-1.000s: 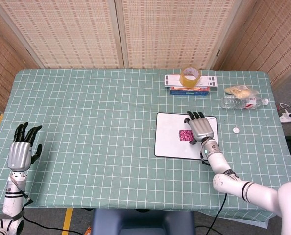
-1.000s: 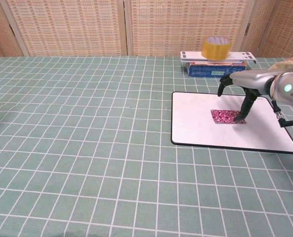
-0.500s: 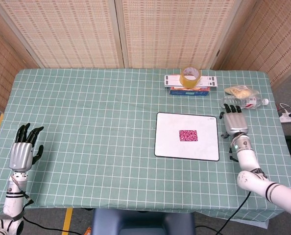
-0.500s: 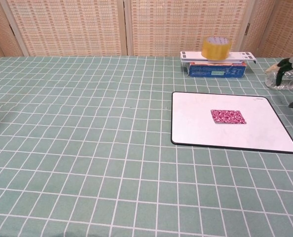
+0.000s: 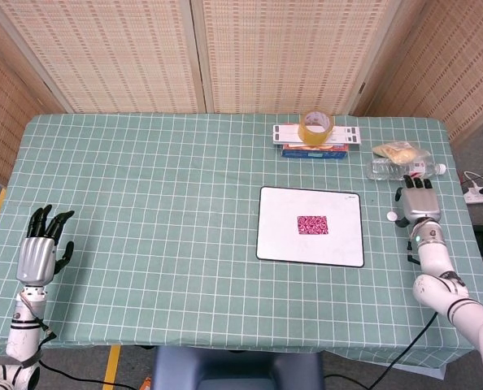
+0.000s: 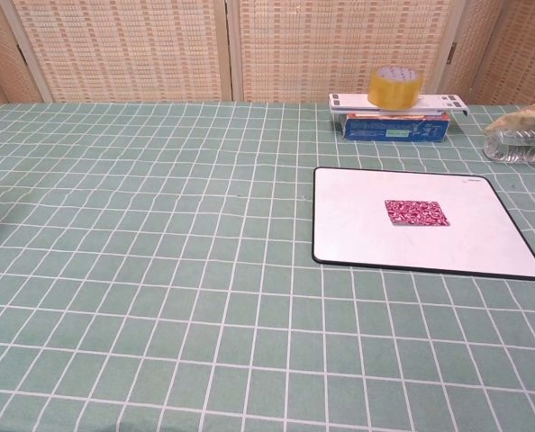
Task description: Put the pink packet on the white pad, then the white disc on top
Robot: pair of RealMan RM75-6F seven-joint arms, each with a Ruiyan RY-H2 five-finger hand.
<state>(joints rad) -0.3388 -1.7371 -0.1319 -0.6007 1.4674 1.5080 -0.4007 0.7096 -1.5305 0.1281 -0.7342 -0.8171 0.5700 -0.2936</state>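
The pink packet (image 5: 311, 224) (image 6: 416, 212) lies flat near the middle of the white pad (image 5: 284, 241) (image 6: 356, 237), with nothing on top of it. The small white disc (image 5: 392, 217) sits on the green cloth just right of the pad. My right hand (image 5: 419, 206) hovers palm down right beside the disc, on its right, fingers pointing away and holding nothing; the chest view does not show it. My left hand (image 5: 40, 250) hovers over the table's near left, fingers spread and empty.
At the back stand a tape roll (image 5: 315, 124) (image 6: 394, 86) on a white rack over a blue box (image 5: 314, 150). A clear bottle (image 5: 398, 169) (image 6: 520, 144) and a bag of snacks (image 5: 400, 150) lie just beyond my right hand.
My right hand let go of the pink packet on the pad, then moved right off the pad to beside the white disc. The left hand stayed put.
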